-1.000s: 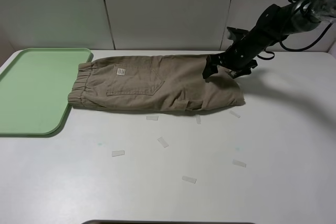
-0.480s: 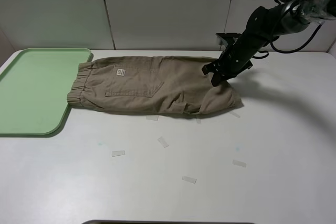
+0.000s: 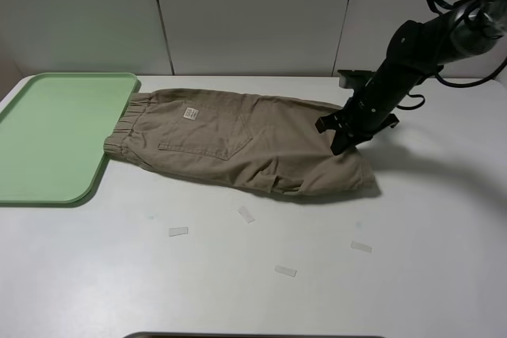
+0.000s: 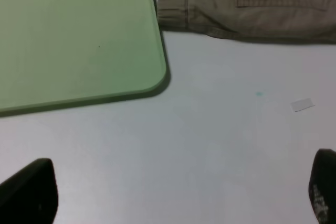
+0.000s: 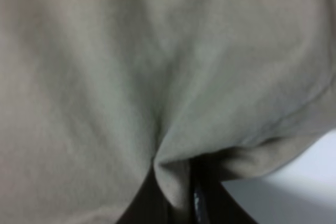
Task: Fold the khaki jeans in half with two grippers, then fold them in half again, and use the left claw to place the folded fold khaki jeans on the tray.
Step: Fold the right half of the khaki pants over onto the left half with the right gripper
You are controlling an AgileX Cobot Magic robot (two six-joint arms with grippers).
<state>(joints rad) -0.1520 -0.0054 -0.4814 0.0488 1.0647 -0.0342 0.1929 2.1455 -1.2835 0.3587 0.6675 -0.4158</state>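
The khaki-tan cotton jeans (image 3: 238, 136) lie on the white bench (image 3: 412, 267), with the waistband against the flat mint-green plastic tray (image 3: 47, 140). The black right pincer (image 3: 342, 138) is clamped tight on a small bunch of cloth at the end far from the tray. That thin hold may slip or drag the garment askew, and the black left pincer (image 4: 176, 198), spread wide and empty beside the tray's corner, anchors nothing.

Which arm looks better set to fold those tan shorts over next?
Probably the right. The right gripper is clamped on the leg end of the khaki cotton shorts, cloth bunched between its shut jaws. The left gripper hangs open over the white table beside the flat mint-green plastic tray, touching nothing.
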